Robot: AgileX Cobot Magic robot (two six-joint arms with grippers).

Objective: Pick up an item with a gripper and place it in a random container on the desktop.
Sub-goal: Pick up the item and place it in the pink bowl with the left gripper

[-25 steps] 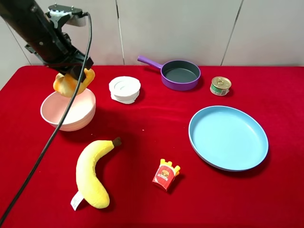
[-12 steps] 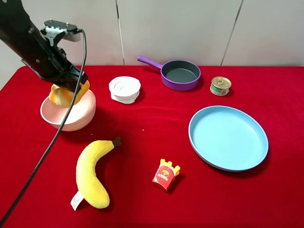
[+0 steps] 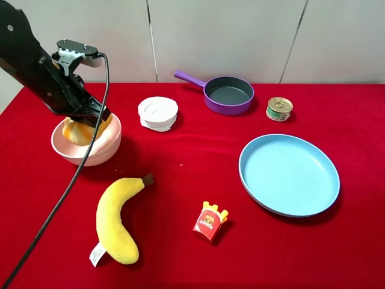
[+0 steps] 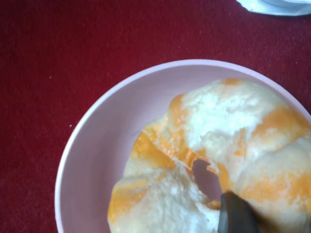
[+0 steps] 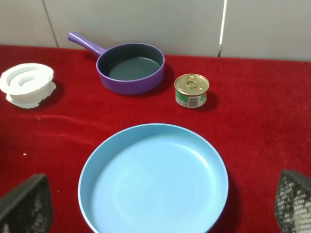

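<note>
While L gripper (image 3: 89,119) grips 1 roll (image 4: 214,145) in 1 pink bowl (image 4: 97,160), R gripper (image 5: 159,203) wide.

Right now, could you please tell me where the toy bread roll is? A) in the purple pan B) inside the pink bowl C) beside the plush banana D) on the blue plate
B: the toy bread roll is within the rim of the pink bowl, and the left wrist view shows the same.
</note>
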